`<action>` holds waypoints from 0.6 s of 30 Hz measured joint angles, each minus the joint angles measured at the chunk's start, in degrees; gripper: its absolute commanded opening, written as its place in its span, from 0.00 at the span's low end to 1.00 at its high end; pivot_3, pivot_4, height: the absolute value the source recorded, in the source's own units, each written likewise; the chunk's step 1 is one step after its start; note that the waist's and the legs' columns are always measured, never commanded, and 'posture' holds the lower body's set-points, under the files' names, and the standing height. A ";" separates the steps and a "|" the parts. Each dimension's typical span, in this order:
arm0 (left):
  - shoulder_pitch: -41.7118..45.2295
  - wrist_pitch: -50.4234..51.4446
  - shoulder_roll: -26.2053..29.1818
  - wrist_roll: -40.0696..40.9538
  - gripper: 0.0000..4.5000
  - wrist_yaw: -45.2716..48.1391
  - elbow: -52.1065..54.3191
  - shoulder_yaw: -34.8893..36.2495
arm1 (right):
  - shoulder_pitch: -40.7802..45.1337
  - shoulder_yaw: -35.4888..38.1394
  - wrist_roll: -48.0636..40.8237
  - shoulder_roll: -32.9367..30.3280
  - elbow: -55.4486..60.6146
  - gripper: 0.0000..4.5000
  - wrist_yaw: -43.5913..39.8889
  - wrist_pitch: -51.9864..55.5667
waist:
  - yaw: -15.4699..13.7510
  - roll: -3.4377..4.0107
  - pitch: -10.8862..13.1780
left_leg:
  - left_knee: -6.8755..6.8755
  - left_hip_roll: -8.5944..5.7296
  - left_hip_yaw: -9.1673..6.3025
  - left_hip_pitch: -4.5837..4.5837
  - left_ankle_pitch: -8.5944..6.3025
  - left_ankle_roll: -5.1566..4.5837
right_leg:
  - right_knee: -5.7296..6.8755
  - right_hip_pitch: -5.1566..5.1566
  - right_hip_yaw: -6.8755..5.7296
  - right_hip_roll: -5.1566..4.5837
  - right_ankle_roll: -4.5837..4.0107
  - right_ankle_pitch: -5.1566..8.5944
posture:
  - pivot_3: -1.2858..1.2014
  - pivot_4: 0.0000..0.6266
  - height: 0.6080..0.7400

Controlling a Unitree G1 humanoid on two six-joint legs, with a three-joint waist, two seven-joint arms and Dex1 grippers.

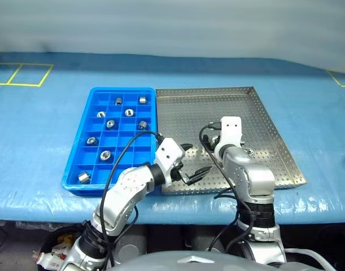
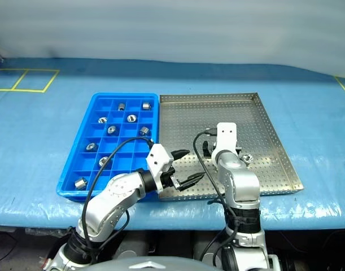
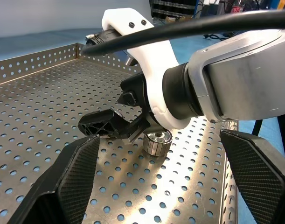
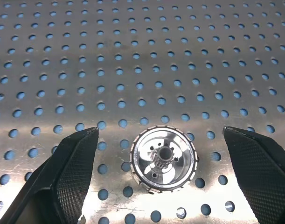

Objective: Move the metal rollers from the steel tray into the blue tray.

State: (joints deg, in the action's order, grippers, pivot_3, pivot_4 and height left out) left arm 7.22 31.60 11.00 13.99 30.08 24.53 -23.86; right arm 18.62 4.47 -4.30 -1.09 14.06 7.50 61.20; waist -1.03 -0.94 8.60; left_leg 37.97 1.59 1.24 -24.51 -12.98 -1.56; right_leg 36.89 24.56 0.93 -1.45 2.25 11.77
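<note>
A: From the head camera, what lay where?
B: Nine metal rollers (image 1: pixel 110 124) sat in the blue tray (image 1: pixel 82 126), touching the steel tray (image 1: pixel 262 121) on the blue surface (image 1: pixel 36 141). The left pincer (image 1: pixel 193 164) gaped over the steel tray's near edge.
A: The left wrist?
B: One roller (image 3: pixel 156 142) stood just beside the right arm's finger (image 3: pixel 102 125).
A: The right wrist?
B: The right pincer (image 4: pixel 163 175) stood apart, that roller between its fingers, untouched.
</note>
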 measured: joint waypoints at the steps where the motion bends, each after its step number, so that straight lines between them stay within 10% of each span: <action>1: -0.01 -0.02 0.01 0.00 1.00 -0.01 0.00 -0.09 | 0.04 0.08 0.04 0.00 -0.67 0.96 -0.01 -0.07 | -0.02 0.00 0.00 | 0.00 0.00 0.00 0.00 0.00 0.00 | 0.00 0.00 0.00 0.00 0.00 0.00 | 0.56 0.24 1.00; 10: -0.28 -0.02 0.21 -0.08 1.00 -0.82 0.00 0.02 | 0.10 -0.95 0.65 0.03 -2.13 0.38 -1.03 -0.66 | -0.13 0.02 0.00 | 0.00 0.01 -0.01 0.00 0.00 0.00 | 0.01 0.00 0.00 0.01 0.00 0.00 | 0.57 0.24 1.00; 18: -2.14 -0.05 0.49 -0.33 1.00 -4.08 0.32 3.52 | 4.08 -5.59 0.65 -1.60 -0.02 0.38 -4.60 1.20 | -0.74 0.12 0.07 | -0.02 0.00 -0.02 0.00 0.00 0.00 | 0.02 0.03 -0.02 0.02 0.01 0.00 | 0.61 0.24 1.00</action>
State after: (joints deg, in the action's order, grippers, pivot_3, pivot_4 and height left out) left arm 5.09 31.55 11.50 13.66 26.00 24.85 -20.33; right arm 22.70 -1.11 -3.65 -2.69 14.04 2.90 62.40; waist -1.76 -0.82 8.67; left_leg 37.95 1.59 1.22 -24.51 -12.98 -1.57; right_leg 36.92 24.59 0.91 -1.43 2.26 11.77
